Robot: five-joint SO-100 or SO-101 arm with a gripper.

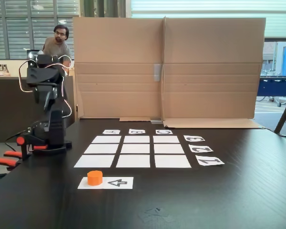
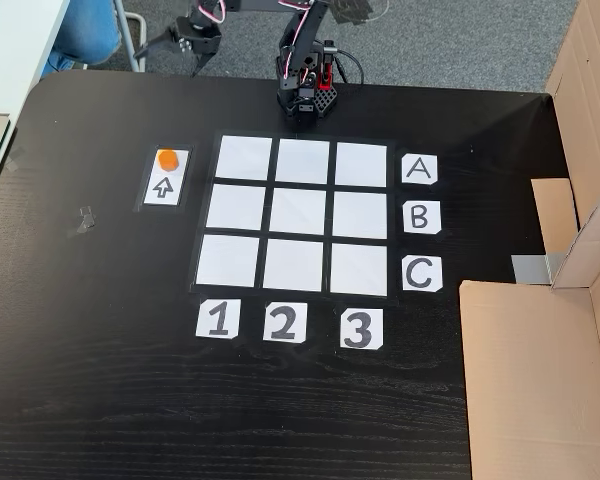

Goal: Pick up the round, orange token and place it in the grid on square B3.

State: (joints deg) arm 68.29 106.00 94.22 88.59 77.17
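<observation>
Reading plainly in the fixed view from above, the cards along the grid [image 2: 301, 215] say A [image 2: 418, 169], B [image 2: 421, 217] and C [image 2: 422, 273] down its right side and 1 [image 2: 218, 320], 2 [image 2: 284, 323] and 3 [image 2: 357, 329] below it; in the fixed view from the tabletop's near edge the same cards appear turned sideways and foreshortened. Square B3 [image 2: 360, 215], blank white, is the right-hand cell of the middle row in that top view. The token [image 2: 167, 158] sits on the card printed with a black arrow [image 2: 164, 187], left of the grid, at the arrow's head; from the low view the token [image 1: 95, 177] is at lower left, the arrow [image 1: 117, 182] pointing toward it. The arm [image 1: 47, 109] stands folded at the left of the low view, and is cut off by the upper edge in the top view. Its gripper is spread wide open; the token lies well apart from the arm.
</observation>
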